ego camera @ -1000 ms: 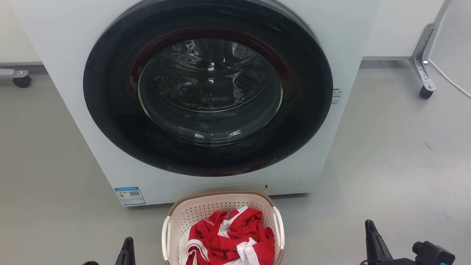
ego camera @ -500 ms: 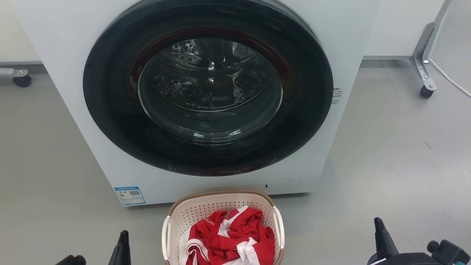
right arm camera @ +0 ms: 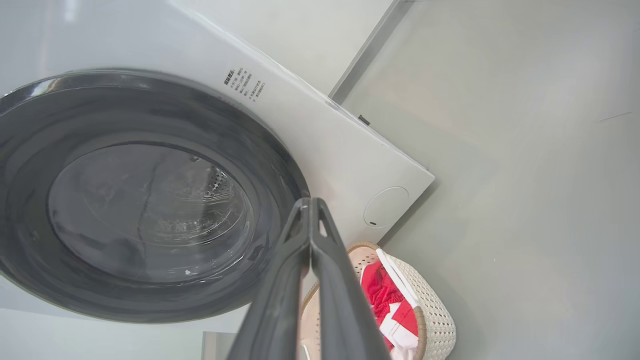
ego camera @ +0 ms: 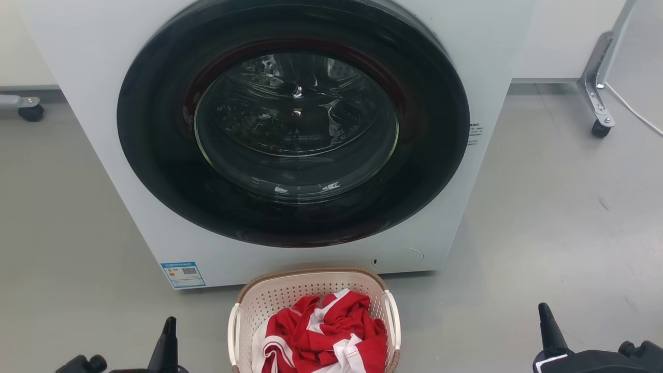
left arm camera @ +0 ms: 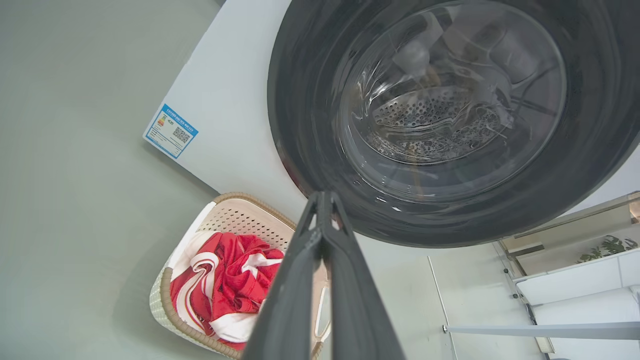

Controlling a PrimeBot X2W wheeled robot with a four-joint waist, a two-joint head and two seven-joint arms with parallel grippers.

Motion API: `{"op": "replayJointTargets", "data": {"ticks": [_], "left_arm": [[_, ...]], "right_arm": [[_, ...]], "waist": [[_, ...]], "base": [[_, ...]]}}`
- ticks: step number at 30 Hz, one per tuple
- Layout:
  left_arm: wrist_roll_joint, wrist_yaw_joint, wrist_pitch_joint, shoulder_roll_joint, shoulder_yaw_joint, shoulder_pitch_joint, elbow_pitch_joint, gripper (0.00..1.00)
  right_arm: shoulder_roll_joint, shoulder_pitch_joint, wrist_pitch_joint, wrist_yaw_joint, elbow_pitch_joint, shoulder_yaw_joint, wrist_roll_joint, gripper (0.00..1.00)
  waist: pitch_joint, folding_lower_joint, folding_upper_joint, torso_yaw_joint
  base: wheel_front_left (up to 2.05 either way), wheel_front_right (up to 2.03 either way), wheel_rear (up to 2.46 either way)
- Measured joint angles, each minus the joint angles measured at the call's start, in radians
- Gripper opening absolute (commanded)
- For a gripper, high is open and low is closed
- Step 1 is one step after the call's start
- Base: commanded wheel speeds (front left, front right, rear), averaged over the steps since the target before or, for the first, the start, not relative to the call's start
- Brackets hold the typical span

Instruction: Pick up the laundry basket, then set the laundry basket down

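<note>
Now, left gripper (left arm camera: 324, 200): clenched, its two fingers pressed together right to the tip. It grasps nothing and touches nothing. In the head view it sits at 7 o'clock, apart from the basket.
Right gripper (right arm camera: 310, 205): clenched likewise, with the fingers meeting at the tip, and empty. In the head view it sits at 5 o'clock, farther from the basket than the left one.
Basket (ego camera: 279, 298): one, upright on the floor (ego camera: 544, 207) at 6 o'clock in the head view. It lies between the two grippers, and neither touches it.
Handles (ego camera: 234, 331): two white loops, at 9 and 3 o'clock of the rim, both free.
Cloth (ego camera: 326, 336): a red and white heap inside the basket. I cannot tell whether it is one piece or more.
Washer (ego camera: 487, 52): one, white, at 12 o'clock from the basket.
Door (ego camera: 295, 124): one, round, dark and shut, with the drum visible through the glass.
Sticker (ego camera: 183, 275): one, blue, at 7 o'clock on the washer's front.
Flap (ego camera: 398, 259): one, round, at 5 o'clock on that front.
Casters (ego camera: 600, 129): two on metal legs, at 2 and 10 o'clock in the head view.
Cable (ego camera: 632, 114): one, white, beside the 2 o'clock caster.
In the way: the washer's front stands just behind the basket's far rim.
</note>
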Motion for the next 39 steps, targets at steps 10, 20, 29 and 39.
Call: {"op": "replayJointTargets", "data": {"ticks": [10,20,29,39], "left_arm": [[-0.138,-0.027,0.037,-0.003,0.031,-0.03,0.009,0.0],[-0.286,-0.052,0.072,-0.007,0.061,-0.051,0.024,0.0],[-0.417,-0.075,0.103,-0.01,0.09,-0.078,0.034,0.0],[-0.559,-0.097,0.139,-0.018,0.12,-0.098,0.044,0.0]], "right_arm": [[0.004,-0.02,0.034,0.024,0.012,-0.045,0.134,0.0],[0.007,-0.041,0.071,0.053,0.02,-0.089,0.267,0.0],[0.011,-0.047,0.104,0.075,0.034,-0.13,0.385,0.0],[0.013,-0.062,0.139,0.101,0.045,-0.175,0.518,0.0]], "waist": [[0.001,0.0,0.0,0.0],[0.003,0.0,0.0,0.001],[0.004,0.0,0.0,0.001],[0.005,0.0,0.0001,0.002]], "base": [[0.0,0.0,0.0],[0.0,0.0,0.0],[0.0,0.0,0.0],[0.0,0.0,0.0]]}}
